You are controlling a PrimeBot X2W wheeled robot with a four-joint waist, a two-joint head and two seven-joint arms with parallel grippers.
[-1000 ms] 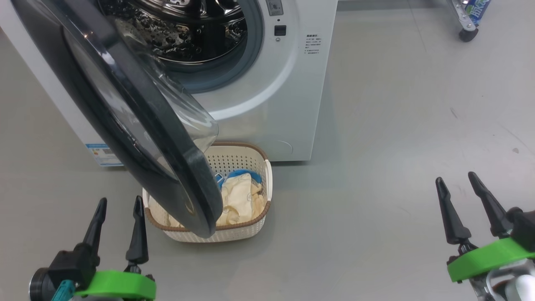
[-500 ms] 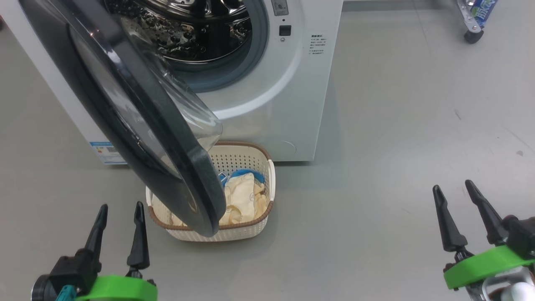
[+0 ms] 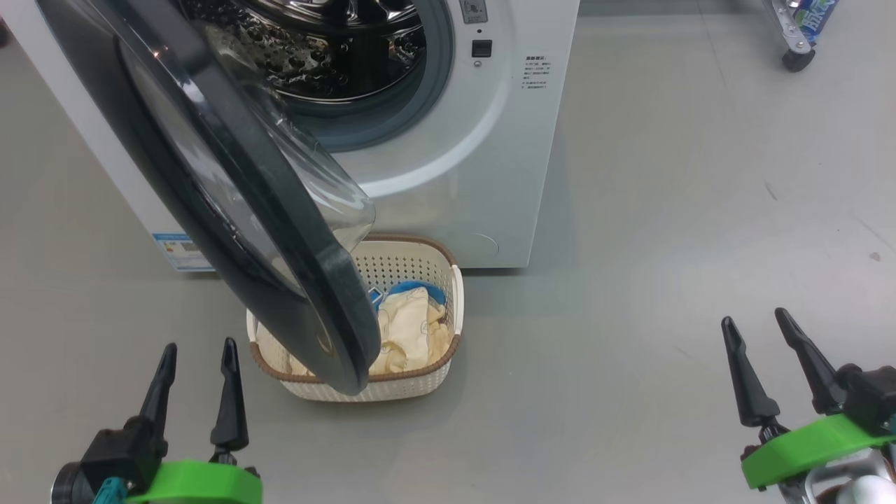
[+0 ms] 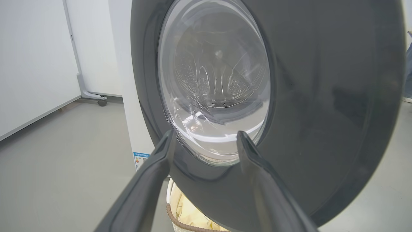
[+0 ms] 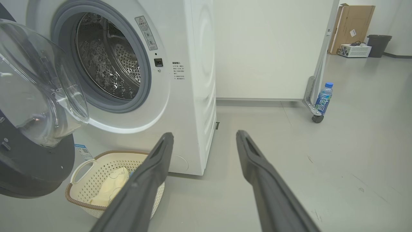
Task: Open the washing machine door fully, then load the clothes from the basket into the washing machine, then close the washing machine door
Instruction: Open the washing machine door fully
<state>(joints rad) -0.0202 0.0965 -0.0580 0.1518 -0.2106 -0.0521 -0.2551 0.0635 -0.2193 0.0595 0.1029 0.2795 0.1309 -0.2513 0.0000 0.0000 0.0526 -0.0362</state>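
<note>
One washing machine door stands part-way open, its black rim hanging over the basket on the floor, where the clothes, cream-yellow with blue trim, lie heaped. Behind it the washing machine shows its steel drum. A blue label sticker sits low on the front, and a block of small print and a warning sticker sit beside the opening, all too small to read.

The left end effector has its fingers spread and holds nothing. The door's lower edge is just ahead of it and to its right, not touching, and the basket lies beyond that. The right end effector is likewise spread and empty, with door and basket well off to its left. A blue-labelled bottle stands far ahead to its right, its writing illegible.
</note>
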